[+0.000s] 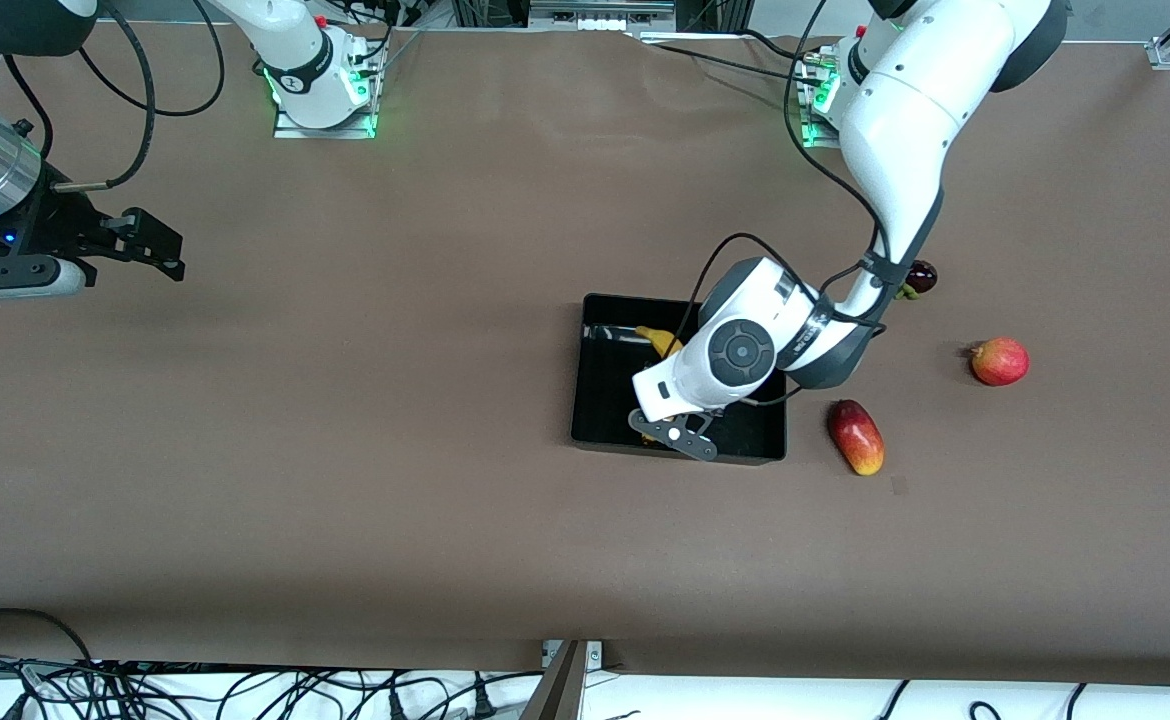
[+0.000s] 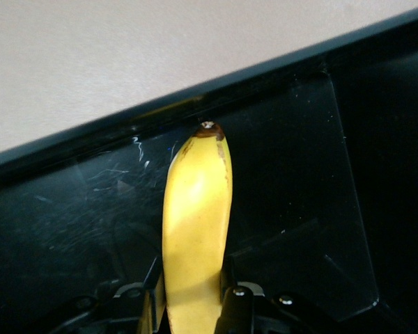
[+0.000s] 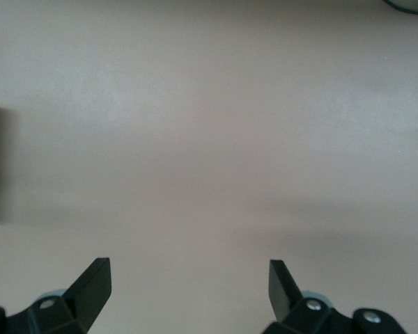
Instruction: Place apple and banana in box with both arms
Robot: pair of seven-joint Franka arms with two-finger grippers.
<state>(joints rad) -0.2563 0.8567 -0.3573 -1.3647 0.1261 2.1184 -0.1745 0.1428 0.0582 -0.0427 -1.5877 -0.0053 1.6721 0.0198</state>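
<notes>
We see the banana [image 2: 196,229] pinched between the fingers of the left gripper [image 2: 195,306], down inside the box [image 1: 600,420]; its dark tip sits close to the box wall. A round red fruit lies on the desk [image 1: 345,450], well apart from the box, toward the left arm's end. An elongated red-yellow fruit [image 1: 856,437] lies just beside the box. Right gripper [image 3: 189,285] waits over bare desk at the right arm's end, fingers spread wide, holding nothing.
</notes>
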